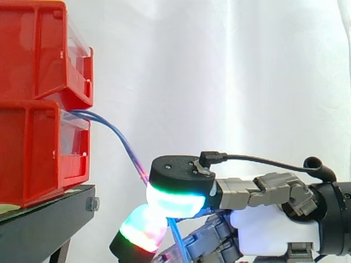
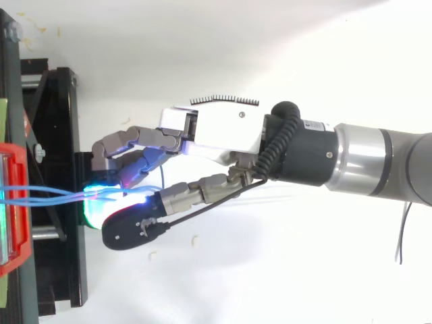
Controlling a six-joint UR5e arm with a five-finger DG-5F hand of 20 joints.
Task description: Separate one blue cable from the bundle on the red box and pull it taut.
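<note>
Two strands of blue cable (image 1: 125, 143) come out from between the stacked red bins (image 1: 38, 148) at the left of the side view. They drop in a loose curve toward the lower middle of the frame. From above, the strands run rightward from the left edge and meet at the glowing pads.

The fingers (image 1: 175, 200) are closed on the cable where the strands meet, one pad above and one below, and a short blue tail hangs out beneath them. You cannot tell from either view whether the pinch holds one strand or both. The hand (image 2: 216, 131) reaches in from the right, just clear of the black stand (image 1: 44, 224) under the bins.

The curve in the side view suggests the cable is not yet taut, so a pull away from the bins looks like the remaining step. Watch three things:
- If both strands sit in the pinch, pulling would tighten the pair and nothing would be separated.
- The cable is thin against rounded pads, so a quick pull could let it slide out.
- Once the slack is gone, further travel loads the point where the cable leaves the bins and could shift a bin on the stand.
</note>
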